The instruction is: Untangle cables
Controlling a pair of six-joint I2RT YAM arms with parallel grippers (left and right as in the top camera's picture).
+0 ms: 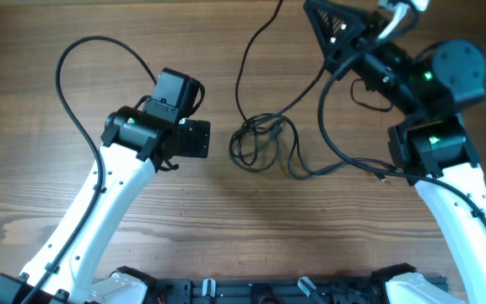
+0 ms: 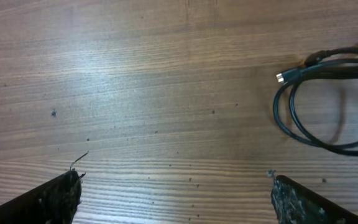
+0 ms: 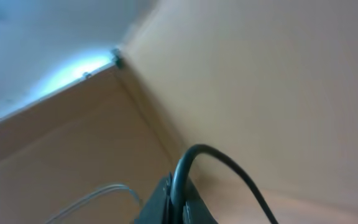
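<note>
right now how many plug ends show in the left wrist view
1: a metal-tipped plug at the right of the view, on the table, at the top of the looped cables. Other ends may be hidden beyond the frame edge.

No text, label, brand, number or sign can be read in any of the three views.

Wooden table (image 1: 24,169) under tangled cables (image 1: 264,128)

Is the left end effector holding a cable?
No; the left end effector is open over the table, the cables lying apart from it.
</note>
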